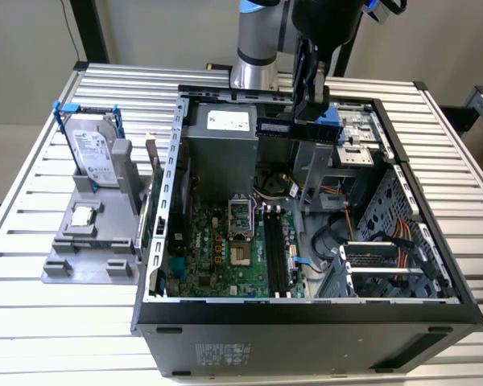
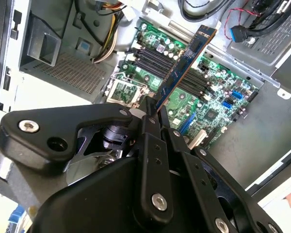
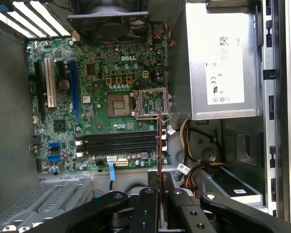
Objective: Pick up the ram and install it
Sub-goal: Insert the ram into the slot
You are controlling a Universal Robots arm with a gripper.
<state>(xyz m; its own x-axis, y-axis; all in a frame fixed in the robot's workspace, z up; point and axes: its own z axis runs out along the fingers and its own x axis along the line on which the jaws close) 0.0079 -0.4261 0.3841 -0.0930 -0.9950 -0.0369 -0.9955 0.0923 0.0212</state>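
Black-fingered, the claw (image 2: 153, 110) is clamped around the middle of the ram (image 2: 185, 62). It holds the stick in the air above the open computer case (image 1: 306, 322), over the motherboard (image 3: 102, 73) and clear of its long black slots (image 3: 119, 143). Gripped only around its middle, the stick could pivot or slip once pressed, I judge. A slight tilt or offset would land its edge on a slot wall rather than in the groove, and the loose cables (image 3: 191, 141) nearby could snag. The ram is thin, flat and dark bluish with orange-gold trim along one edge. In the first wrist view it is edge-on, a mere line.
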